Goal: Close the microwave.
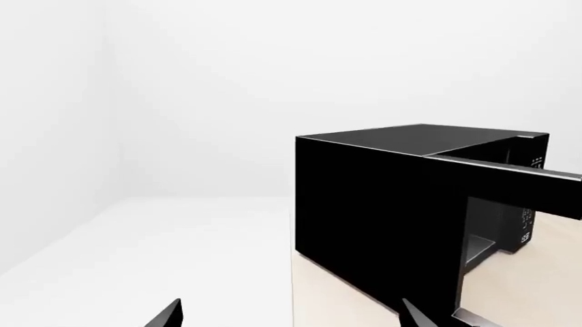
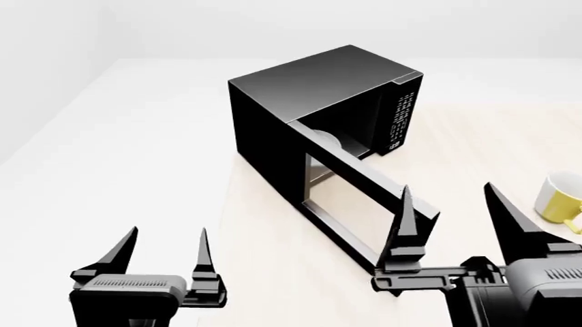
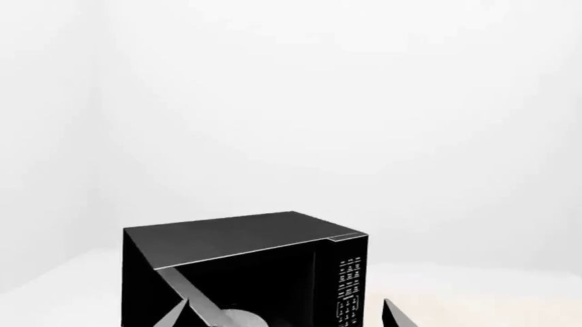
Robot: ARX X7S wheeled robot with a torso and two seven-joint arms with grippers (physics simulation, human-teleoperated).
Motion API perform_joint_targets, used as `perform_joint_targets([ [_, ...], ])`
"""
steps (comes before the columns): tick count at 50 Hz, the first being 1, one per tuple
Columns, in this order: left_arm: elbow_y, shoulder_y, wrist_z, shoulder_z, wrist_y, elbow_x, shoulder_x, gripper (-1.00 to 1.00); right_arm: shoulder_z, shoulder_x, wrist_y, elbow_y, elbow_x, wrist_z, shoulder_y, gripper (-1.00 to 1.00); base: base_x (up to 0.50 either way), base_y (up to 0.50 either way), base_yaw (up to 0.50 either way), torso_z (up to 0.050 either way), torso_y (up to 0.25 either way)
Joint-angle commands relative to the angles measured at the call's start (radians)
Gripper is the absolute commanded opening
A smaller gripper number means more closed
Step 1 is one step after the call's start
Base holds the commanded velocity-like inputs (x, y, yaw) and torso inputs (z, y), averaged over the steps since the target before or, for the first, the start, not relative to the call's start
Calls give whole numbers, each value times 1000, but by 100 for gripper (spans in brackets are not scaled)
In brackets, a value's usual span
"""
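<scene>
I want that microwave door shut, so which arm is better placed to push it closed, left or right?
Right, probably. The right gripper sits open beside the free edge of the open door of the microwave. The left gripper hangs off to the hinge side, away from the door.

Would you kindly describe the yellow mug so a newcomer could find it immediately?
Start at the black microwave on the pale wooden table, its door swung open. Beyond the right gripper, at the table's right edge, stands the yellow mug, the only brightly coloured thing.
</scene>
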Motion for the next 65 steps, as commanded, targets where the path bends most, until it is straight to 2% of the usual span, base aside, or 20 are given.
perform_joint_targets([
  [1,-4,-5,-4,4,3,-1,-3,100,-116,148,-81,-2,82,142,95,100,500,0,0,0,0],
  [17,-6,0,-9,9,9,-3,-9,100,-180,199,-98,-2,127,227,159,100,493,0,0,0,1],
  [28,-9,-2,-12,12,12,-6,-11,100,-216,216,-141,-2,134,231,184,100,0,2,0,0,0],
  [36,-8,-3,-15,13,11,-8,-14,100,-252,224,-133,1,134,260,218,100,25,467,0,0,0],
  [44,-12,-5,-18,14,12,-9,-17,100,-306,216,-125,-3,152,281,276,100,0,1,0,0,0],
  [49,-15,-6,-19,15,14,-10,-18,100,-455,248,-163,-6,169,346,395,100,0,0,0,0,0],
  [65,-15,-11,-24,21,12,-12,-23,100,-689,243,-181,-4,193,414,564,100,0,0,0,0,0],
])
